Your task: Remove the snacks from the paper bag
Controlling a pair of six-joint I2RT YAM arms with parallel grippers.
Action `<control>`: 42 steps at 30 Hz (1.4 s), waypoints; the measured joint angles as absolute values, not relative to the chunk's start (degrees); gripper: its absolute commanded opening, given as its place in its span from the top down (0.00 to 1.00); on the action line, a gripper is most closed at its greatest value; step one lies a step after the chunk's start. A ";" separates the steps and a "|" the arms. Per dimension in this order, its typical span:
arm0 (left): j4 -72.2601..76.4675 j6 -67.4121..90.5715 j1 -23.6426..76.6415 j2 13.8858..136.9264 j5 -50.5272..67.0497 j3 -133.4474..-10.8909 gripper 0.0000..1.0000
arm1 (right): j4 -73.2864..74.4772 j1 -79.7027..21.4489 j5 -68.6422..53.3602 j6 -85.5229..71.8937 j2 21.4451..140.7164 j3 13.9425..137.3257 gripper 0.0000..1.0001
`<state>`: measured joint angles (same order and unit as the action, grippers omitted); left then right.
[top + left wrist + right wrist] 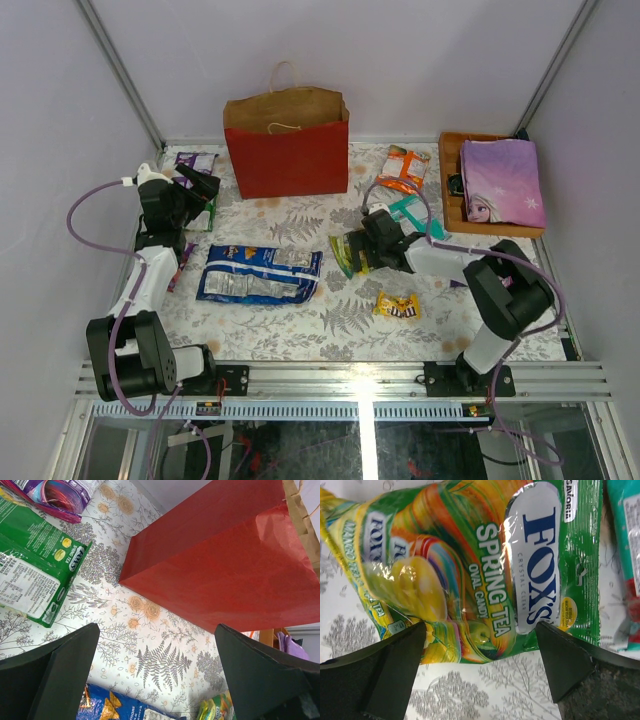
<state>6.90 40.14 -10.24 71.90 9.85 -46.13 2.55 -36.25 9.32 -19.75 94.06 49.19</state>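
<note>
Yellow-green packet (pixel 470 565) lies before right end effector (pixel 480 630); jaws spread.

Top external: sits high above the near edge of the worktop (pixel 330 325), looks down and forward, takes in the whole surface. Left wrist: rides well above the table, looks forward past the left claw (pixel 156 626) at the red paper bag (pixel 225 565), shared with the top view. Right wrist: hangs very close, faces down on the Fox's Spring Tea packet (pixel 485 570), also seen from the top.

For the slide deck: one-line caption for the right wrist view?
Open right end effector over a yellow-green Fox's Spring Tea packet lying on the floral table, teal packet alongside.
</note>
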 measured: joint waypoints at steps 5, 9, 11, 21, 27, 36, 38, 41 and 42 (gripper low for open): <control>6.92 40.29 -9.47 71.70 9.87 -46.13 0.00 | 2.96 -36.25 11.27 -20.14 100.49 55.27 0.00; 7.53 41.54 -9.04 71.68 10.46 -45.74 0.00 | 4.49 -36.25 11.62 -22.02 104.62 60.60 0.01; 7.62 42.15 -9.04 71.64 10.85 -45.52 0.00 | 5.89 -36.25 11.99 -23.73 107.22 64.31 0.01; 7.14 43.77 -8.95 68.49 11.57 -45.50 0.00 | 11.35 -36.25 11.84 -31.81 116.99 79.90 0.01; 6.00 43.88 -7.97 65.30 11.62 -46.11 0.00 | 10.50 -36.25 10.31 -31.79 109.19 74.52 0.01; 0.30 42.89 -5.26 65.82 14.57 -52.69 0.00 | 1.45 -36.25 4.86 -24.73 79.13 61.71 0.01; -1.30 41.87 -4.05 65.04 13.80 -53.82 0.00 | -0.14 -36.25 5.30 -23.62 73.80 56.90 0.01; -2.92 40.10 -2.20 61.93 11.29 -53.98 0.00 | -0.91 -36.27 8.38 -22.48 66.94 48.88 0.01; -3.14 39.64 -1.83 60.84 10.57 -53.93 0.00 | -0.84 -36.27 10.20 -22.33 64.58 46.04 0.01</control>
